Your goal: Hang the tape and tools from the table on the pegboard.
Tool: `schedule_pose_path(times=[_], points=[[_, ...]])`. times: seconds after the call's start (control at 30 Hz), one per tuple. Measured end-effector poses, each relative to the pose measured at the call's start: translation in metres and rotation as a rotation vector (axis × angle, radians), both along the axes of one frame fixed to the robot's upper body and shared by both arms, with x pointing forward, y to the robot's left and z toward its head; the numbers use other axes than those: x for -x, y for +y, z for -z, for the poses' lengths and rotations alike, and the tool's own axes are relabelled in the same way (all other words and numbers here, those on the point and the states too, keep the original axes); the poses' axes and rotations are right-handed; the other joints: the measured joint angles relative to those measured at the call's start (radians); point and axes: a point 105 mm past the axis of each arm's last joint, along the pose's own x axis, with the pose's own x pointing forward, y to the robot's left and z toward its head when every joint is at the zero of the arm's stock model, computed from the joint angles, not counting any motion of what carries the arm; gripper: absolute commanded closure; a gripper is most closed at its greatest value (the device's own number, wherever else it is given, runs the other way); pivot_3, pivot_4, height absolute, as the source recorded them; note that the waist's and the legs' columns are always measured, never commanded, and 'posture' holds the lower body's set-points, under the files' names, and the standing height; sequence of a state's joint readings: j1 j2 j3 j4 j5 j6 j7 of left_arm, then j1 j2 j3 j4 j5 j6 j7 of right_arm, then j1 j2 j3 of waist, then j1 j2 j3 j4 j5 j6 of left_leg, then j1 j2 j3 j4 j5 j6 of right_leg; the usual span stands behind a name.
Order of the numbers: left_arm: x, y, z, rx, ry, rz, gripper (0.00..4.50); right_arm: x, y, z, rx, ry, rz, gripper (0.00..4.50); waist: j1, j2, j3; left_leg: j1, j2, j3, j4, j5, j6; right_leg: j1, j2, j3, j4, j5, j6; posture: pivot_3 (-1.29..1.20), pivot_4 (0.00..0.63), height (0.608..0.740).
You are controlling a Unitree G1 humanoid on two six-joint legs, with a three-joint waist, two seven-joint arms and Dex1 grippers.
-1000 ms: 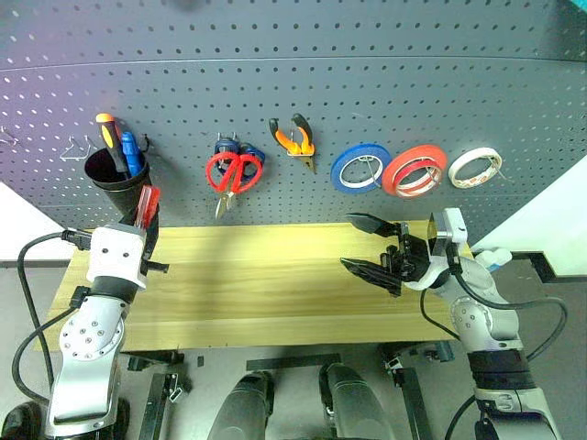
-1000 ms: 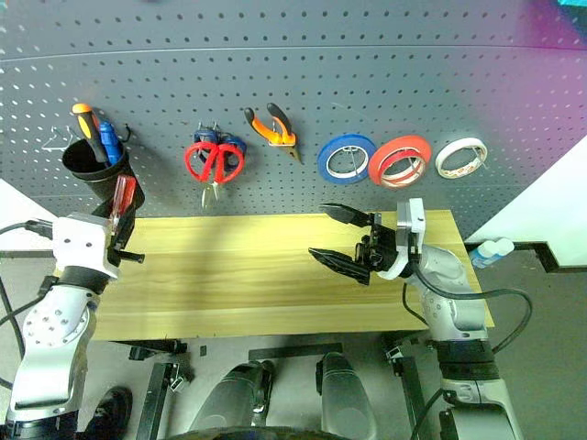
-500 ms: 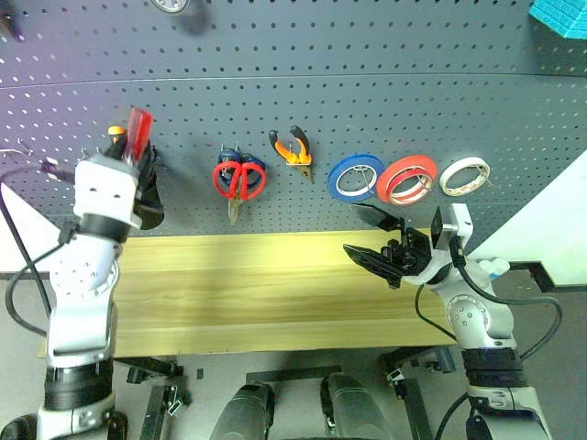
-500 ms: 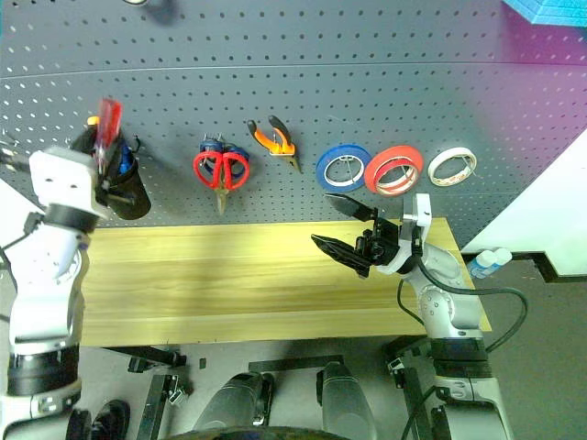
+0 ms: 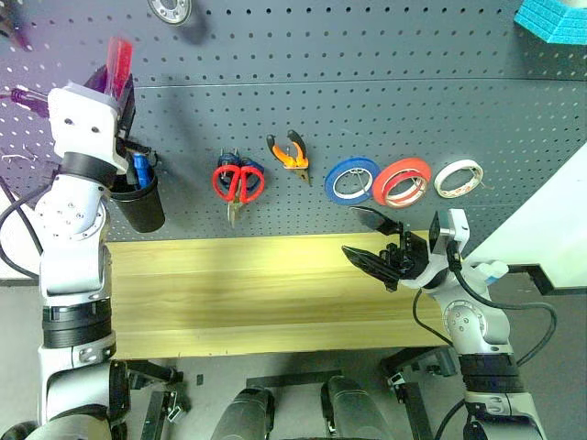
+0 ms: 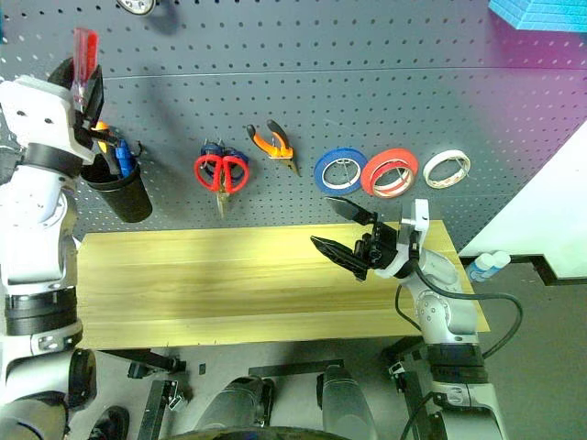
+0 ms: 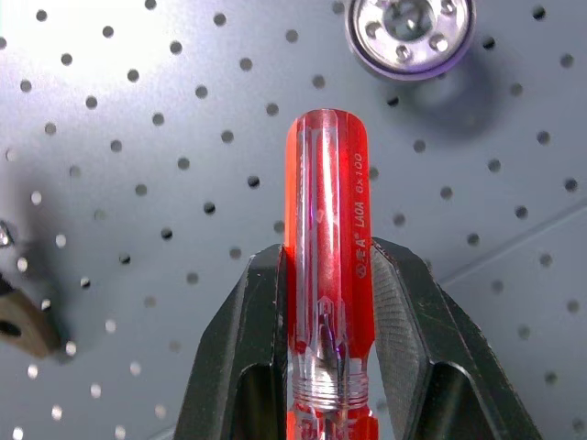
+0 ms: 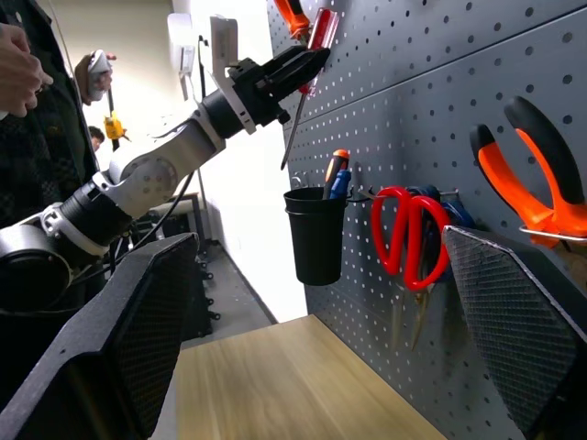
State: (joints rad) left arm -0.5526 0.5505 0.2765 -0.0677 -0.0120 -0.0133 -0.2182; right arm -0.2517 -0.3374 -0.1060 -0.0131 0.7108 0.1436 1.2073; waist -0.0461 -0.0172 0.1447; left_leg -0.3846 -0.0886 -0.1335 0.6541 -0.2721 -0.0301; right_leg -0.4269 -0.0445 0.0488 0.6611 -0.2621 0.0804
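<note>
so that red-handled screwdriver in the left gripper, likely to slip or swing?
Probably rigid: the red-handled screwdriver has a hard, glossy handle, so it may slip between the left gripper fingers. The shaft hanging free below, seen in the right wrist view, could make it pivot.

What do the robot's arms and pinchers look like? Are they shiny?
Both arms are built of chunky silvery-grey and white segments with round joints dotted with small screws. Black cables loop out from each one. The left gripper and right gripper each have two black fingers, wide and tapering, with finely gridded inner pads. They look matte rather than shiny.
</note>
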Motion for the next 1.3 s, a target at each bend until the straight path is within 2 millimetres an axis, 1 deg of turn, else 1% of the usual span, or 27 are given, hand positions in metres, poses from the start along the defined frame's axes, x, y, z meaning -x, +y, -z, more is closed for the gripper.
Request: schedule_pose_path(times=[0.23,0.47,0.63,0.7,0.77,0.8,0.9,0.93,1.07,1.1,1.2,1.3], points=[[-0.012,0.008,0.017,0.028,0.040,-0.001,3.60,0.001,-0.006,0.005,0.016,0.024,0.025,0.00,0.000,0.000,0.000,0.002,0.000,0.001,0.001,0.000,0.000,0.001,0.000,0.001,0.002,0.000,0.000,-0.10,0.114,0.740],[-0.027,0.022,0.051,0.122,0.113,-0.023,3.60,0.002,-0.013,0.004,0.038,0.039,0.043,0.00,0.000,0.000,0.000,0.005,0.000,0.001,0.001,0.000,0.000,0.004,0.000,0.001,0.002,0.000,0.000,-0.10,0.127,0.740],[-0.026,0.037,0.069,0.178,0.142,-0.067,3.60,0.002,-0.019,0.003,0.056,0.051,0.055,0.00,-0.001,0.000,0.000,0.006,0.000,0.001,0.000,0.000,0.000,0.004,0.000,0.001,0.002,0.000,0.000,-0.10,0.135,0.740],[-0.024,0.040,0.075,0.185,0.148,-0.079,3.60,0.002,-0.020,0.003,0.056,0.057,0.056,0.00,-0.001,0.000,0.000,0.006,0.000,0.001,0.000,0.000,0.000,0.005,0.000,0.002,0.002,0.000,0.000,-0.09,0.138,0.740],[-0.021,0.043,0.086,0.199,0.168,-0.097,3.60,0.002,-0.021,0.003,0.059,0.063,0.055,0.00,-0.002,0.000,0.000,0.009,0.000,0.002,-0.001,0.000,0.000,0.007,0.000,0.003,0.002,0.000,0.000,-0.09,0.138,0.740],[-0.020,0.044,0.091,0.208,0.177,-0.104,2.88,0.002,-0.021,0.004,0.060,0.063,0.055,0.00,-0.001,0.000,0.000,0.010,0.000,0.002,-0.001,0.000,0.000,0.007,0.000,0.003,0.002,0.000,0.000,-0.09,0.139,0.740],[-0.017,0.047,0.103,0.243,0.205,-0.112,2.00,0.002,-0.021,0.004,0.061,0.064,0.055,0.00,0.002,0.000,0.000,0.010,0.000,0.002,-0.001,0.000,0.000,0.008,0.000,0.003,0.002,0.000,0.000,-0.08,0.139,0.740],[-0.016,0.048,0.105,0.249,0.209,-0.117,1.61,0.002,-0.021,0.004,0.061,0.064,0.055,0.00,0.002,0.000,0.000,0.010,0.000,0.002,-0.001,0.000,0.000,0.008,0.000,0.003,0.002,0.000,0.000,-0.08,0.140,0.740],[-0.015,0.048,0.102,0.268,0.204,-0.108,0.25,0.002,-0.021,0.004,0.061,0.064,0.054,0.00,0.004,0.000,0.000,0.011,0.000,0.002,-0.001,0.000,0.000,0.009,0.000,0.003,0.002,0.000,0.000,-0.08,0.140,0.740],[-0.015,0.048,0.101,0.269,0.199,-0.105,0.06,0.002,-0.021,0.004,0.062,0.064,0.054,0.00,0.003,0.000,0.000,0.011,0.000,0.002,-0.001,0.000,0.000,0.009,0.000,0.003,0.002,0.000,0.000,-0.08,0.140,0.740],[-0.012,0.044,0.092,0.266,0.174,-0.085,0.06,0.002,-0.020,0.004,0.061,0.064,0.052,0.00,0.003,0.000,0.000,0.011,0.000,0.002,-0.001,0.000,0.000,0.009,0.000,0.003,0.002,0.000,0.000,-0.08,0.139,0.740],[-0.009,0.031,0.079,0.250,0.134,-0.041,0.06,0.002,-0.020,0.003,0.060,0.062,0.052,0.00,0.003,0.000,0.000,0.011,0.000,0.002,-0.001,0.000,0.000,0.009,0.000,0.003,0.002,0.000,0.000,-0.07,0.140,0.740]])
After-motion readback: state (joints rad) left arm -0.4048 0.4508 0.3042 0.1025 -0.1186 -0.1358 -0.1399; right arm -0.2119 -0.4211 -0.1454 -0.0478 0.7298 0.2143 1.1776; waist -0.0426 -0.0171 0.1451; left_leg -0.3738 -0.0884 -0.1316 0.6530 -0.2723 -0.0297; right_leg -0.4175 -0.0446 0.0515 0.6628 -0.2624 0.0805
